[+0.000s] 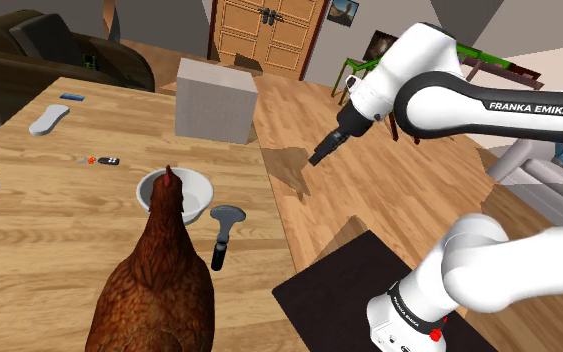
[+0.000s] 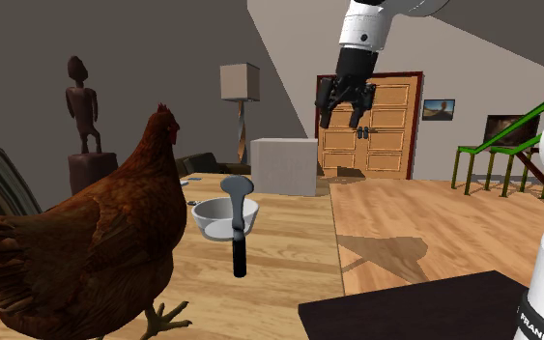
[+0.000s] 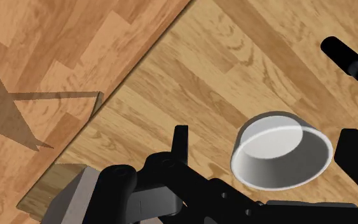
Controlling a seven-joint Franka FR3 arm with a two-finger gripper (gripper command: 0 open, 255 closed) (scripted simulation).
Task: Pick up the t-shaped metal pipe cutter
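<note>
The pipe cutter [image 1: 221, 235] lies on the wooden table [image 1: 29, 230] near its edge, just beside a grey bowl [image 1: 149, 185]. It has a grey rounded head and a black handle pointing toward the stand. In the second exterior view the cutter [image 2: 238, 227] lies in front of the bowl [image 2: 207, 217]. My gripper [image 1: 321, 155] hangs high in the air, off the table's edge above the floor, open and holding nothing. Its fingers stand apart in the second exterior view [image 2: 345, 116]. In the wrist view the gripper [image 3: 268, 133] frames the bowl [image 3: 279, 168] far below, with the cutter's black handle [image 3: 349, 57] past it.
A large brown chicken [image 1: 154, 290] stands on the table beside the bowl and cutter. A grey box [image 1: 216, 100] sits at the table's far corner. A grey remote [image 1: 49, 120] and small items [image 1: 109, 160] lie farther across the table. A dark couch [image 1: 59, 45] stands behind.
</note>
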